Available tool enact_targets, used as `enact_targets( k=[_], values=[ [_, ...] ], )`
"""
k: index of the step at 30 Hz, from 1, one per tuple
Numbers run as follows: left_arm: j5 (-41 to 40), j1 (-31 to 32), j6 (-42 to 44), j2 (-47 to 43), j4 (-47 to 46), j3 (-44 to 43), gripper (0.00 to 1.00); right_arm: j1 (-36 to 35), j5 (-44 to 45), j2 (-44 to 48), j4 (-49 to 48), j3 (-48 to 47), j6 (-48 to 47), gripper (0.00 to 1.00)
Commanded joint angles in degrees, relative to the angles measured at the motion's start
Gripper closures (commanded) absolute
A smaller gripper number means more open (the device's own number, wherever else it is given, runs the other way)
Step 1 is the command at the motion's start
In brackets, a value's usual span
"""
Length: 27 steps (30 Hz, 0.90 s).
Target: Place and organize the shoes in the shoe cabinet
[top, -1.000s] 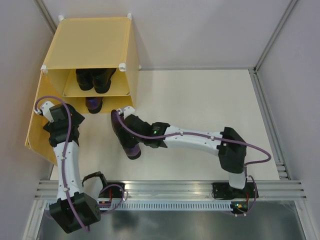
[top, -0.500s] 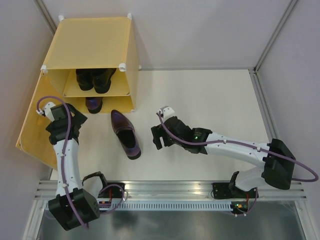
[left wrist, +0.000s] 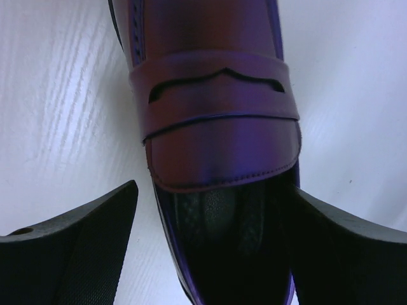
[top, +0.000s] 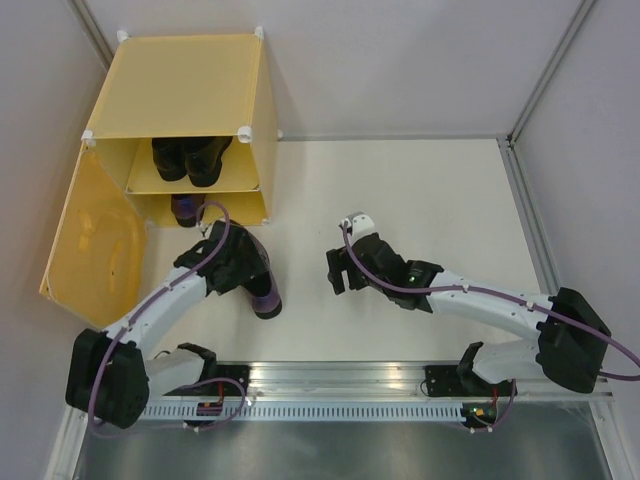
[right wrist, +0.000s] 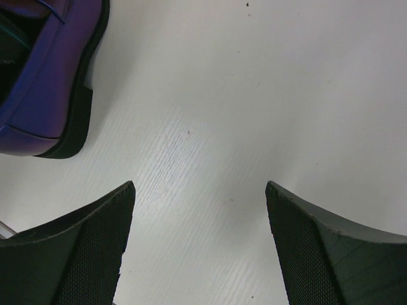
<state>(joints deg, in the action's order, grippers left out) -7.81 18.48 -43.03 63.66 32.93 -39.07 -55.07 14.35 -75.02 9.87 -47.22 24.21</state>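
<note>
Counter (right wrist: 210,127), white with faint wood-grain, walled in pale grey panels (top: 400,60).
Purple loafer (left wrist: 216,121), glossy, with a cut-out strap, lies on it before the yellow plastic cabinet (top: 180,85); left jaws spread either side of its opening, right jaws spread over counter near its heel. Black pair (top: 190,158) on upper shelf.

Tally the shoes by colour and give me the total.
Black shoes: 2
Purple shoes: 2
Total: 4
</note>
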Motion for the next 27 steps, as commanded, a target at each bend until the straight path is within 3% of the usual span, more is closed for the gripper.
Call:
enact_targets(
  k=[1,3,10,14,16,21,27],
  values=[
    [-4.0,1.8,-8.2,5.7,-4.4,0.7,0.14,1.3,0.0,2.0,-3.8,1.8,-0.8,0.13],
    [-4.8,1.8,-9.0,7.9,-6.4,1.8,0.21,1.6,0.0,2.6,-4.3,2.8,-0.9,0.13],
    [-13.4,1.4,-8.4,7.4,-5.6,1.3,0.71,3.8,-1.2,3.0,-6.3,5.1,-1.1,0.14],
    [-16.5,-1.2,-3.7,6.3,-4.2,-3.7,0.92,4.4,-2.0,2.4,-7.1,5.5,-1.0,0.14],
    [-16.4,-4.3,0.6,7.1,-4.2,-5.9,0.97,4.6,-2.2,2.3,-7.5,5.9,-1.0,0.14],
    [-12.9,-12.4,12.1,13.9,-4.4,-15.9,0.98,4.9,-2.5,2.4,-8.2,6.6,-0.9,0.14],
    [-7.2,-13.9,25.5,24.0,-5.8,-26.0,0.98,5.1,-3.2,2.1,-8.7,7.1,-0.7,0.14]
  ],
)
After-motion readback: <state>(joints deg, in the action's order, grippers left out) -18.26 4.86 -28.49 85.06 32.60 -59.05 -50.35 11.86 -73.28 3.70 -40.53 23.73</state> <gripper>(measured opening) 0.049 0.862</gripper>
